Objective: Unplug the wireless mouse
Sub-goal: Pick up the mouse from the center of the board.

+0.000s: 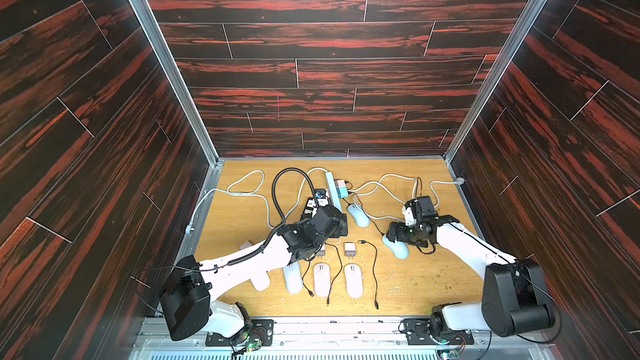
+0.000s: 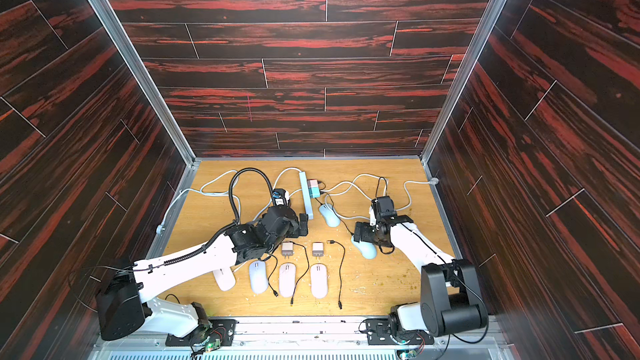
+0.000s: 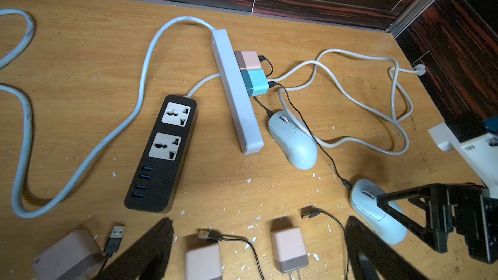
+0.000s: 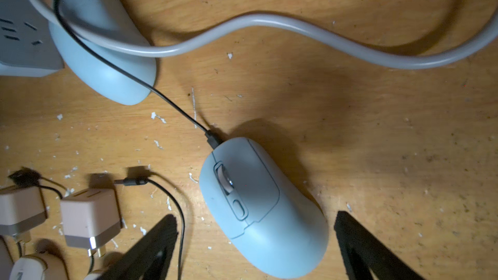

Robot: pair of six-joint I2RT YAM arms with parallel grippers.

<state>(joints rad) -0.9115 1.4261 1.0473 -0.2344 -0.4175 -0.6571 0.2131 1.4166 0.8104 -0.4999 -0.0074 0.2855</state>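
R end effector (image 4: 254, 215) spread wide & empty over pale-blue mouse (image 4: 272, 227) at right of desk (image 4: 377, 130), black cable (image 4: 161, 95) still plugged in its nose, L end effector (image 3: 258, 219) also released, holding nothing, mid-desk; unplug not yet done, grasp + pull left.

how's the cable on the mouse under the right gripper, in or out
In: the black cable plugs into the mouse at its front.
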